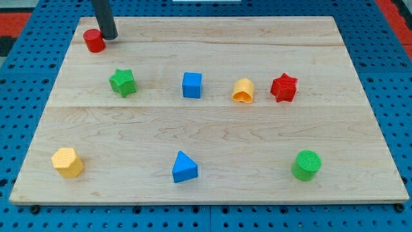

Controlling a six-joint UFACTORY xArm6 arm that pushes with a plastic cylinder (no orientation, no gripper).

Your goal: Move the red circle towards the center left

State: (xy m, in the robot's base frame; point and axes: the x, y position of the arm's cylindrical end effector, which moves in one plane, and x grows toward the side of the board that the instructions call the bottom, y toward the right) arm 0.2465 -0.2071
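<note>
The dark rod comes down at the far left corner of the board, and my tip (109, 37) rests on the wood just to the right of the red circle (94, 40), at its far side, touching it or very nearly so; I cannot tell for certain whether there is a sliver of gap. There is nothing to open or close here: it is a plain rod end, holding nothing, only able to shove.

The red circle is a short, squat plastic cylinder sitting upright close to the far left corner of the wooden board (212, 129). It looks light and stiff, and the smooth wood should let it slide readily. Being round, it will likely roll off the tip if pushed off-centre, so the contact wants to be square on the far face, driving it toward the near side, down the left edge to the middle.

Further out, the green star (122, 82) lies nearer and a little right of the red circle, close to that path, so a wide push could knock it. Beyond it in the same row sit the blue cube (192, 85), an orange arch-shaped block (243, 91) and the red star (284, 87). Along the near edge are a yellow hexagon (67, 162), a blue triangle (185, 167) and a green cylinder (307, 165), all well apart from the tip.
</note>
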